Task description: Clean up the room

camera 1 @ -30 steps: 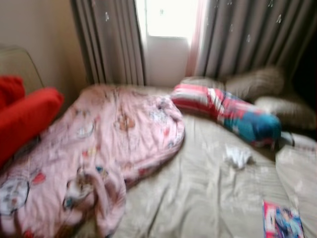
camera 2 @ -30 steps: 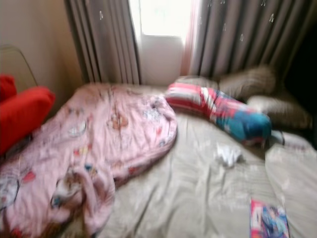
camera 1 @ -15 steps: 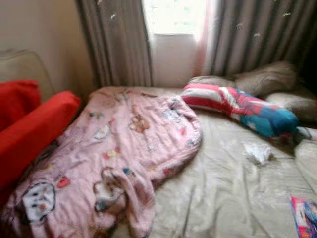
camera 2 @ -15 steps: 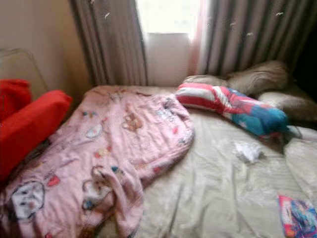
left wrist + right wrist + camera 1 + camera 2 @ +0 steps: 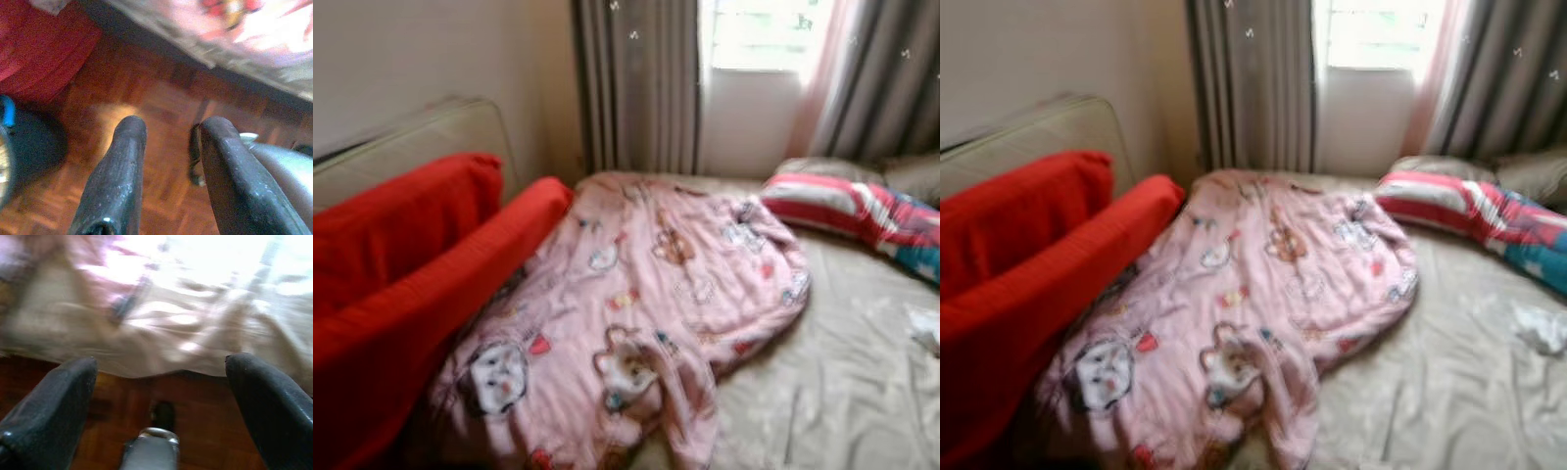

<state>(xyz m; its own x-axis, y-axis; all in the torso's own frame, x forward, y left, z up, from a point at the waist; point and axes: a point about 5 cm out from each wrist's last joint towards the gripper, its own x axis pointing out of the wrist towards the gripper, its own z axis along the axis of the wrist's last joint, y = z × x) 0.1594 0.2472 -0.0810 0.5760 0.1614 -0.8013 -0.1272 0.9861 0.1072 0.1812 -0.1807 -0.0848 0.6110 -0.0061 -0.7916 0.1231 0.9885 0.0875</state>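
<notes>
The left gripper (image 5: 168, 147) hangs low over the wooden floor (image 5: 161, 112), its two black fingers (image 5: 122, 166) a little apart with nothing between them. Beyond the fingertips the floor runs to the edge of the bed (image 5: 205, 58), where the pink blanket (image 5: 254, 24) lies on top. Off to one side of the fingers, a red cushion (image 5: 44, 44) comes down close to the floor, and a dark round object with a blue bit (image 5: 14, 137) sits beside it; what it is cannot be told.

The right gripper (image 5: 161, 382) also hangs above the floor (image 5: 195, 431), its fingers (image 5: 54, 406) spread wide and holding nothing. Past the fingertips, the pale bedsheet (image 5: 161, 347) drapes over the bed's edge, blurred and washed out by light.

From the head views, the pink blanket (image 5: 656, 294), printed with cartoon animals, lies rumpled across the left part of the bed, well ahead of both grippers. A red cushion (image 5: 411, 274) presses against the blanket's left edge, in front of a pale headboard (image 5: 431, 132). On the bare beige sheet (image 5: 842, 372) to the right lies a small white crumpled thing (image 5: 1540, 328), and further back a striped pillow (image 5: 847, 206) in red, white and blue. Grey curtains (image 5: 636, 88) frame a bright window (image 5: 764, 34) behind the bed.
</notes>
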